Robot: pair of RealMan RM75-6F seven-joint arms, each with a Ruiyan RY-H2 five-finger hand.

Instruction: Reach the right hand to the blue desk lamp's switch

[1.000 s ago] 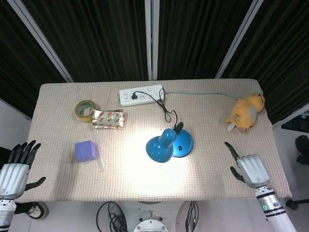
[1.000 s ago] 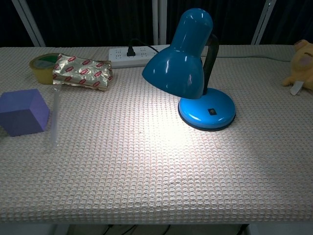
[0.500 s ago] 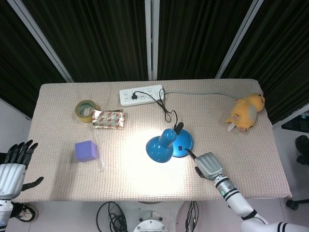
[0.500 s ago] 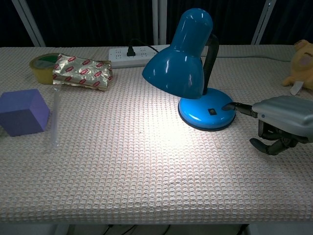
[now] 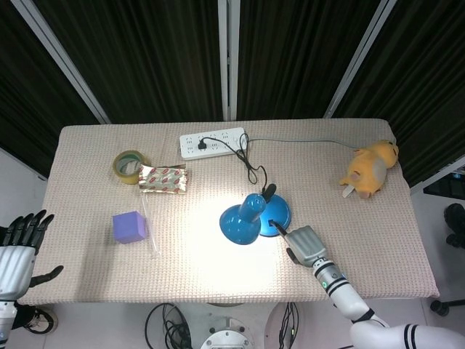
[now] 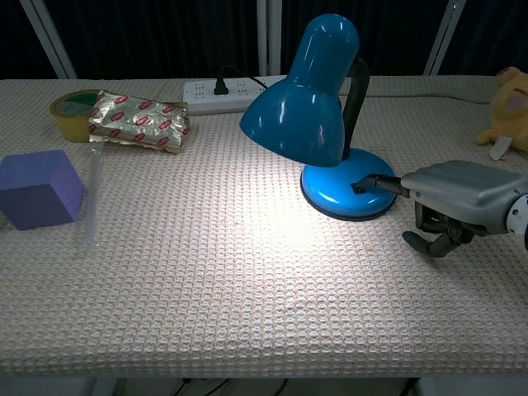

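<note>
Your right hand (image 6: pixel 462 194) lies low over the table (image 5: pixel 349 218) just right of the blue desk lamp (image 6: pixel 318 107). One dark finger is stretched out straight, its tip on the round glossy base at the small black switch (image 6: pixel 360 187); the other fingers are curled under the grey metallic palm, and nothing is held. In the head view the same hand (image 5: pixel 305 243) sits at the base's front right edge.

The lamp stands near the table's middle, a smooth blue bell-shaped shade on a black flexible neck, lit, with a bright pool on the cloth beneath it. Its black cord runs back to a white plastic power strip (image 5: pixel 213 142) at the far edge. No writing on the lamp or the strip can be read.

The table cover is a beige waffle-weave cloth.

Your left hand (image 5: pixel 16 251) hangs off the near left corner, fingers spread apart and holding nothing.

Other items:
- matte purple cube (image 6: pixel 40 188), left; a thin clear tube (image 6: pixel 94 202) lies just beside it
- crinkled silver foil packet (image 6: pixel 139 115) with red print, too small to read
- roll of yellowish tape (image 6: pixel 73 111) touching the packet's left end
- fuzzy yellow plush toy (image 5: pixel 370 169), far right
</note>
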